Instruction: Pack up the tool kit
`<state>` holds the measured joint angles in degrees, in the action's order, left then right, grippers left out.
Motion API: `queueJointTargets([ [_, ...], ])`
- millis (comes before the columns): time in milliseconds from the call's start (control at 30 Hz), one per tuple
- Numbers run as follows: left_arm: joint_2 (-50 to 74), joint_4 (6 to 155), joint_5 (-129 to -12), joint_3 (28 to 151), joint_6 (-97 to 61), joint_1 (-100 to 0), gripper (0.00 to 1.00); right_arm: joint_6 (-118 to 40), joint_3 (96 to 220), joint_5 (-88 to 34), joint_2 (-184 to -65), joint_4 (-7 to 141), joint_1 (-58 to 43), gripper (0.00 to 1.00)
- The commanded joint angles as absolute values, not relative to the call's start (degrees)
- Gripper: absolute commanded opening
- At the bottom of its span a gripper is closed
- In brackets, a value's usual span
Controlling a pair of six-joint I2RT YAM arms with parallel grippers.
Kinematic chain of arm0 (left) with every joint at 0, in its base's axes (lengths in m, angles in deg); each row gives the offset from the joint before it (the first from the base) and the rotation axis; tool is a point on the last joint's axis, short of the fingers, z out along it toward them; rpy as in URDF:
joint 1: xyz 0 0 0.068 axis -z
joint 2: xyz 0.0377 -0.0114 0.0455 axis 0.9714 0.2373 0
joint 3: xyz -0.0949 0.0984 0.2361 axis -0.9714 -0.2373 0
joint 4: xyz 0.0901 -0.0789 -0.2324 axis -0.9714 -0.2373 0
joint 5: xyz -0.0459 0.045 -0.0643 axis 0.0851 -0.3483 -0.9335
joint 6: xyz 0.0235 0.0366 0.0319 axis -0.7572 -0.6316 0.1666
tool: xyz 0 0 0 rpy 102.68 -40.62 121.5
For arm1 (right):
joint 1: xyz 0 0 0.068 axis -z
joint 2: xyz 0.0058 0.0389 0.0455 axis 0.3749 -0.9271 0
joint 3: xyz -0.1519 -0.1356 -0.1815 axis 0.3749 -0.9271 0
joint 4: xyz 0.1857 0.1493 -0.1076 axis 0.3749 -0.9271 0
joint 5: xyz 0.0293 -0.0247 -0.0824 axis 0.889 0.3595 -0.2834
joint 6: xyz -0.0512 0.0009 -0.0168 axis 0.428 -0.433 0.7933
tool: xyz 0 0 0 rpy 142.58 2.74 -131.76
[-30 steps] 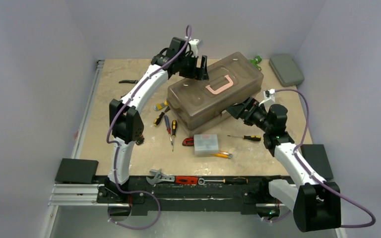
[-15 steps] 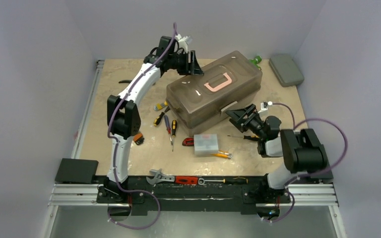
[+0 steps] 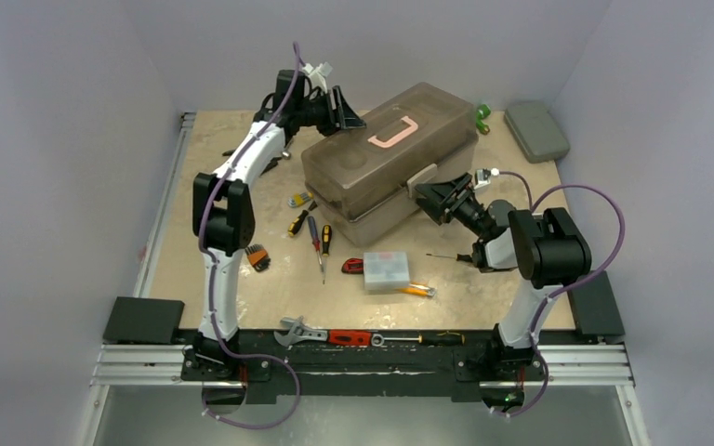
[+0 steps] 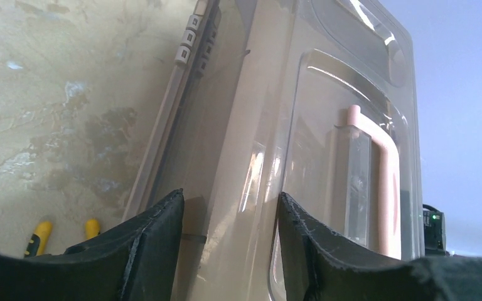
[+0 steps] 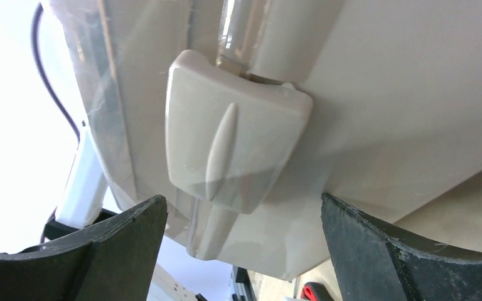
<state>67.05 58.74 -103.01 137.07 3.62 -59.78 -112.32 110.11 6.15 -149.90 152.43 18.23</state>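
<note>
The beige toolbox (image 3: 372,177) with its smoky lid shut and pinkish handle (image 3: 391,132) stands slanted at the table's middle back. My left gripper (image 3: 345,110) grips the lid's far left end. In the left wrist view the lid (image 4: 270,94) and handle (image 4: 386,182) fill the space beyond the left gripper (image 4: 229,202). My right gripper (image 3: 431,197) is open just in front of the front latch (image 3: 422,177). In the right wrist view the latch (image 5: 232,132) sits just above the gap of the right gripper (image 5: 243,204). Small screwdrivers (image 3: 315,234) lie loose to the front left.
A red utility knife (image 3: 353,265), a small clear case (image 3: 386,270), a yellow knife (image 3: 417,290) and a thin screwdriver (image 3: 454,256) lie in front of the box. Hex keys (image 3: 258,255) lie left. A flat grey case (image 3: 536,130) lies back right. A wrench (image 3: 300,330) lies on the front rail.
The toolbox has shifted and turned toward the back left. My left gripper moved back and left along the lid. My right arm folded in and its gripper came up to the front latch.
</note>
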Motion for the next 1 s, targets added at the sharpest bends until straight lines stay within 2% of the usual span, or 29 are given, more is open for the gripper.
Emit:
queueJointTargets([
  [0, 70.15, 47.39, -101.53, 131.53, 3.53, -59.31, 0.38, -114.05, 115.03, 4.07, -149.89, 164.5, 16.74, 0.91],
  [500, 68.68, 50.42, -103.08, 125.12, 3.72, -59.22, 0.39, -117.0, 127.22, 4.5, -151.25, 164.63, 16.53, 0.89],
  [967, 70.04, 54.72, -105.28, 121.57, 6.18, -57.38, 0.4, -120.94, 133.24, 7.23, -155.13, 162.49, 16.62, 0.86],
])
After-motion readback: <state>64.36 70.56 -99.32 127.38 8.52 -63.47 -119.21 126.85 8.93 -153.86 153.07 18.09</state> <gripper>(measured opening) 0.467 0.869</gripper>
